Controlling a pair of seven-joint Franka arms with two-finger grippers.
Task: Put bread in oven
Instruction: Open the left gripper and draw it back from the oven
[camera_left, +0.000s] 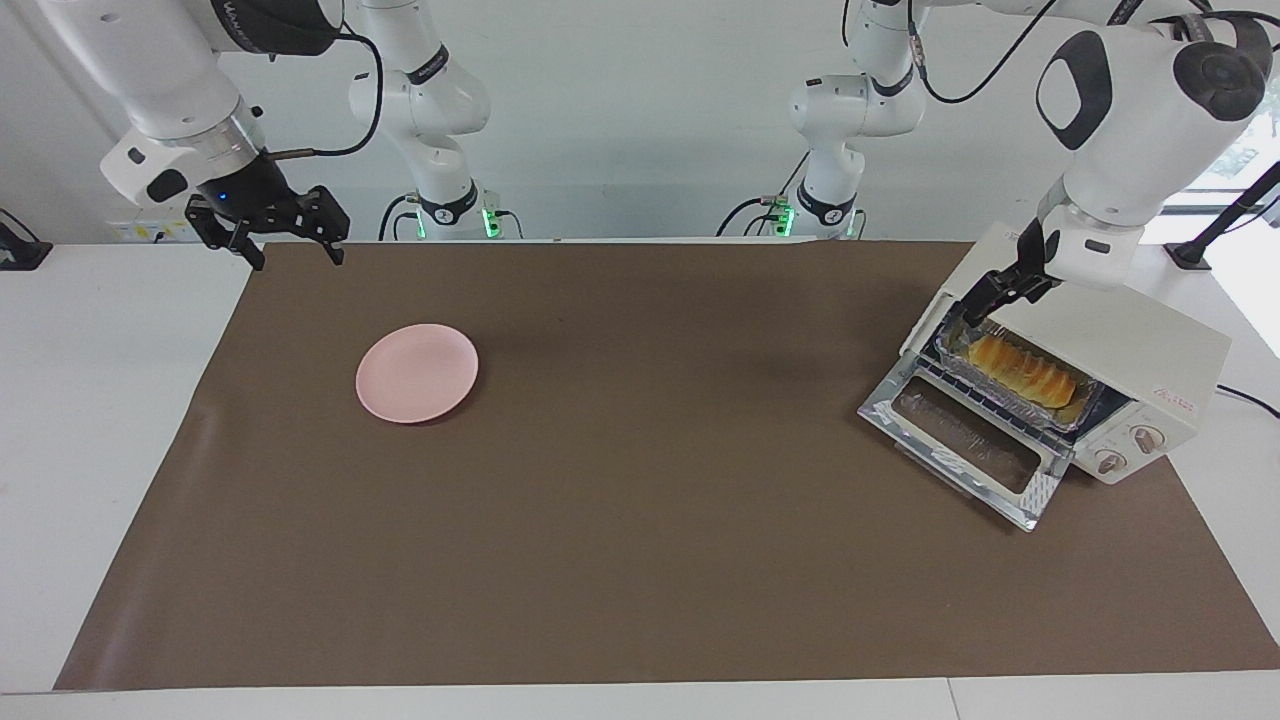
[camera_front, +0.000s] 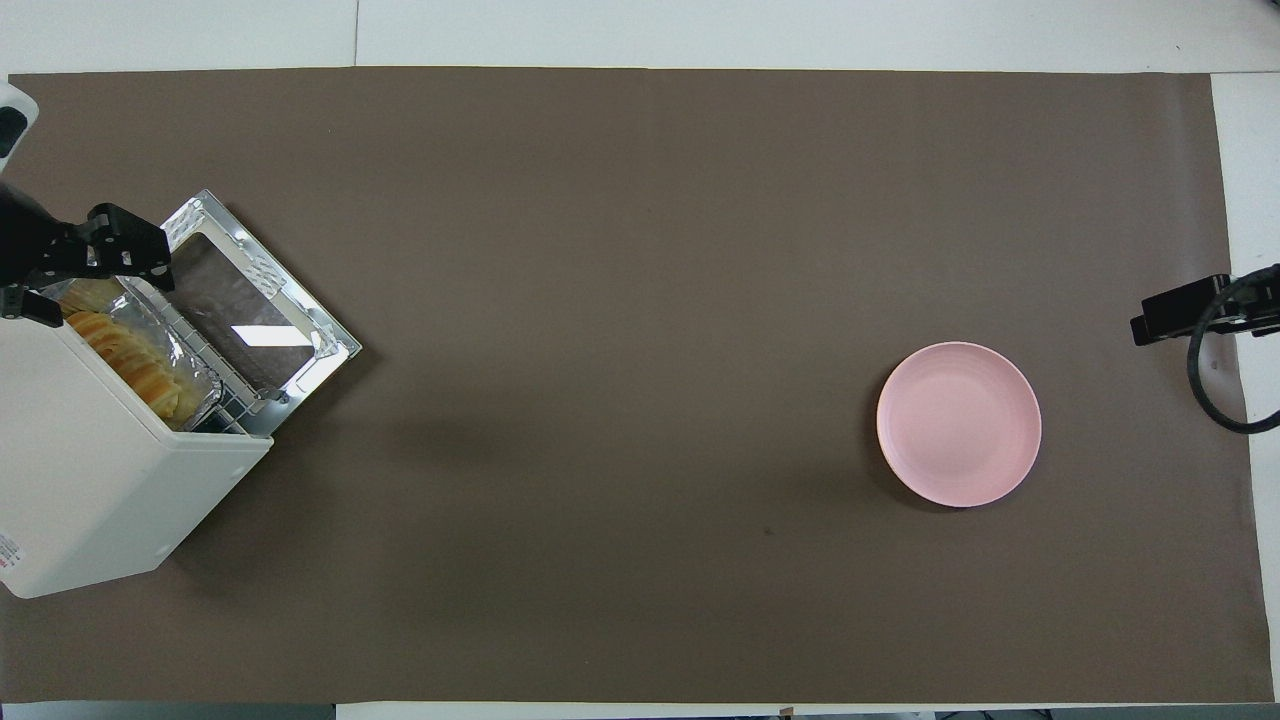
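The ridged yellow-orange bread (camera_left: 1022, 370) (camera_front: 125, 355) lies in a silver foil tray (camera_left: 962, 372) on the rack of the cream-white oven (camera_left: 1150, 345) (camera_front: 90, 470). The oven's glass door (camera_left: 960, 440) (camera_front: 250, 310) hangs open onto the mat. My left gripper (camera_left: 985, 300) (camera_front: 105, 298) is open and empty. It hovers above the tray's end farther from the robots, clear of the bread. At the right arm's end, over the middle of the mat's short edge, my right gripper (camera_left: 298, 258) (camera_front: 1185, 310) waits open with nothing in it.
A round pink plate (camera_left: 417, 372) (camera_front: 958, 423) sits on the brown mat (camera_left: 640, 520) toward the right arm's end. The oven stands at the left arm's end, turned at an angle, with its two knobs (camera_left: 1128, 450) beside the door.
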